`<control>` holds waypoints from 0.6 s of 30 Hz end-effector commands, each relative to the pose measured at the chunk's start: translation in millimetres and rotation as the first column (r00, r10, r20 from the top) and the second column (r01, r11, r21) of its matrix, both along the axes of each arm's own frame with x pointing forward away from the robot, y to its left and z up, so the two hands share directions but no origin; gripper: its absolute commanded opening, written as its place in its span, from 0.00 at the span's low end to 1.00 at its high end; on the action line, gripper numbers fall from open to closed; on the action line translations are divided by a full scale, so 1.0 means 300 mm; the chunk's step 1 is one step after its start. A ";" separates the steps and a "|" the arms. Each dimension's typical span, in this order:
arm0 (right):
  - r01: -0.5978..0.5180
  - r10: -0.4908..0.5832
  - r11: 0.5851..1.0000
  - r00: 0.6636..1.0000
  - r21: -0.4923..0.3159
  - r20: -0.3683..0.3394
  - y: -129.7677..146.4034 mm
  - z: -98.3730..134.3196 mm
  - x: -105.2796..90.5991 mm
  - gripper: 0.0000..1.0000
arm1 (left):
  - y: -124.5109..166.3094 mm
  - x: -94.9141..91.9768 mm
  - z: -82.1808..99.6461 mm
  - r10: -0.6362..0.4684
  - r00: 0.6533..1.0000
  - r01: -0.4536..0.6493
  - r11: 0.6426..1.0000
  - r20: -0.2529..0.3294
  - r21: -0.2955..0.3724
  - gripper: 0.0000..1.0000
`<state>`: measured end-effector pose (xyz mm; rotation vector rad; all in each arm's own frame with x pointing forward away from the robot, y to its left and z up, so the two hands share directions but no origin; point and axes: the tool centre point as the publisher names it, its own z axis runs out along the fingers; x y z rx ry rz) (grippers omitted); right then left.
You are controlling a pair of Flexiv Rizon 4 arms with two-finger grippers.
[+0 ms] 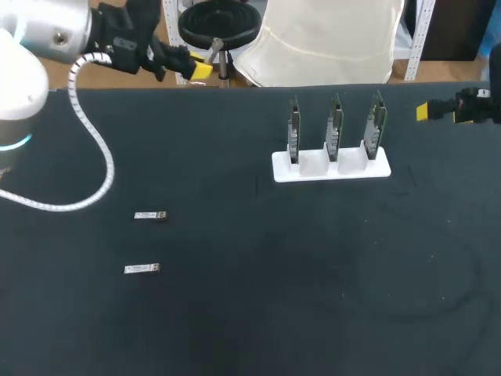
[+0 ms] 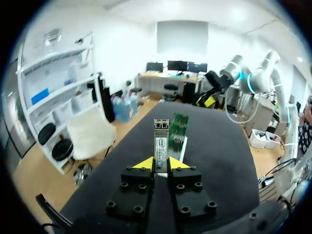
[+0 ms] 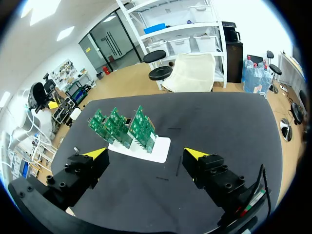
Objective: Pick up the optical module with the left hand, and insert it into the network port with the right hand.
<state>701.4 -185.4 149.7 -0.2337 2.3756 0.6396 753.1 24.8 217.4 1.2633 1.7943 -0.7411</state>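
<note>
My left claw (image 2: 161, 165) is pinching one optical module (image 2: 161, 140), which sticks straight out ahead of it, at the desk's (image 1: 313, 274) far left. My right claw (image 3: 146, 156) is spread wide, right of the network card rack (image 1: 330, 166).

- A black matte table (image 1: 235, 313) filled the head view from edge to edge.
- Past its far edge stood a round black stool (image 1: 220, 25) at 12 o'clock and a chair under a cream cover (image 1: 329, 39) at 1 o'clock.
- The floor (image 2: 39, 175) was light wood-coloured and the walls (image 2: 126, 44) were white.
- White shelving (image 3: 180, 29) stood behind the covered chair.
- Ceiling panels (image 3: 66, 33) gave bright, even light.
</note>
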 end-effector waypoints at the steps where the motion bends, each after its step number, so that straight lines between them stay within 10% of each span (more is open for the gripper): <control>1: 0.004 -0.004 1.000 1.000 -0.003 0.001 0.002 0.002 -0.004 1.00 | -0.065 0.044 -0.016 -0.039 0.998 0.046 0.984 0.046 -0.170 0.00; 18: 0.004 -0.004 1.000 1.000 -0.003 0.001 0.002 0.002 -0.004 1.00 | -0.315 0.005 -0.034 -0.227 0.969 0.243 0.937 0.093 -0.249 0.00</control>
